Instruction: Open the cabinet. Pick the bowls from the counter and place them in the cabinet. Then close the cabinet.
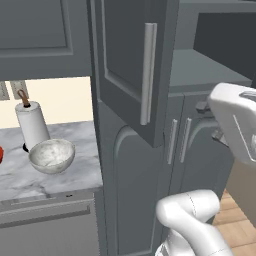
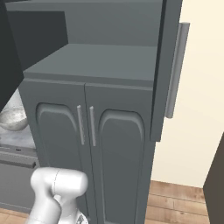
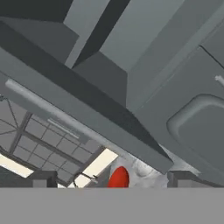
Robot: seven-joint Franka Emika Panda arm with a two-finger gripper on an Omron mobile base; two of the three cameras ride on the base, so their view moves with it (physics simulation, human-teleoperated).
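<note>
Tool (image 3: 112, 177) fingers apart, empty, by open cabinet (image 3: 87, 118) door.

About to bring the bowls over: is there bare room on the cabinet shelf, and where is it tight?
The cabinet doors stand open and its grey shelf looks bare. On the counter, the marbled bowl sits close by the paper-towel roll, with bare marble toward the front edge.

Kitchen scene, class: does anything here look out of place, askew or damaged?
Nothing stands out. The tall dark grey cabinet has both doors swung open, its shelf bare. The white-grey marbled bowl sits upright on the white marble counter beside the upright white paper-towel roll.
</note>
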